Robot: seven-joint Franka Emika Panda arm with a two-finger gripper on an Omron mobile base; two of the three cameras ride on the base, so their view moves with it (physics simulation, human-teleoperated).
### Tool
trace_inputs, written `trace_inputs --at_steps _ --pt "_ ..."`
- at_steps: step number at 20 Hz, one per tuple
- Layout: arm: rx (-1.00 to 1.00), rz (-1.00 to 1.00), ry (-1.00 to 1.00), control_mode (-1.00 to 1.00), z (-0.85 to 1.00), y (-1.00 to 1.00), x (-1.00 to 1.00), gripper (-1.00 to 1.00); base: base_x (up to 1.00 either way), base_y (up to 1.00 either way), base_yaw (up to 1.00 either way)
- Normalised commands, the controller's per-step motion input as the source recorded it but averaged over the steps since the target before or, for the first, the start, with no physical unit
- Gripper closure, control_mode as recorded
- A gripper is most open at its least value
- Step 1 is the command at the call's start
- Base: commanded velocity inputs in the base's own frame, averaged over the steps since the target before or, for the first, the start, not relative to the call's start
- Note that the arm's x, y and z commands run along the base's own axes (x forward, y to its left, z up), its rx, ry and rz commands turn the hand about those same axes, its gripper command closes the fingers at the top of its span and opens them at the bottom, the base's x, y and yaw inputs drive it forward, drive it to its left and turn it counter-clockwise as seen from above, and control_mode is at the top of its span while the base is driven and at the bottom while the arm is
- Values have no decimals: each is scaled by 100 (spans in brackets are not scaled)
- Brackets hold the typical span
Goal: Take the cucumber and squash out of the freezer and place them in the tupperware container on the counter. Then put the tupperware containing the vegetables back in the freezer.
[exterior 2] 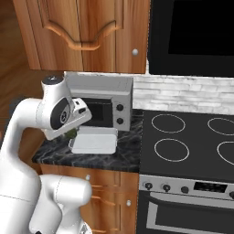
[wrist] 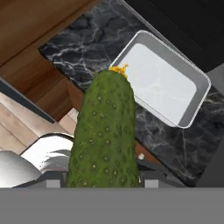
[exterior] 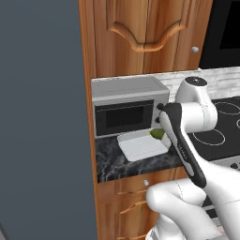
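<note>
My gripper (wrist: 103, 180) is shut on the cucumber (wrist: 105, 135), a dark green bumpy oblong with a yellow tip that stands up between the fingers. It hangs just above the near edge of the tupperware container (wrist: 162, 85), a shallow whitish tray with nothing in it, which lies on the black marble counter (wrist: 83, 47). From the base, the cucumber (exterior: 157, 134) pokes out beside my forearm over the container's (exterior: 140, 146) right end, in front of the microwave. The other base view has the cucumber (exterior 2: 71, 134) at the container's (exterior 2: 96, 140) left end. The squash is out of view. The freezer's (exterior: 42, 117) dark grey side fills the left.
A grey microwave (exterior: 126, 105) stands right behind the tray on the counter (exterior 2: 128, 154). A black stovetop (exterior 2: 187, 141) with ring marks lies to the right, an oven front below it. Wooden wall cabinets (exterior 2: 87, 32) hang overhead and wooden drawers (exterior: 126, 197) sit under the counter.
</note>
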Motion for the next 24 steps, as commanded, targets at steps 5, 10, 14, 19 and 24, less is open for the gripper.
trace_inputs --at_steps 5,10,14,19,24 --pt "-5 20 3 -100 -37 -9 49 100 0 0 0" --pt "-6 25 4 -100 -33 -10 37 100 0 0 0" --pt "-3 12 0 -100 -35 -1 16 100 0 0 0" --pt "0 1 0 -100 -17 0 20 100 0 0 0" --pt "0 0 0 -100 -16 0 33 100 0 0 0"
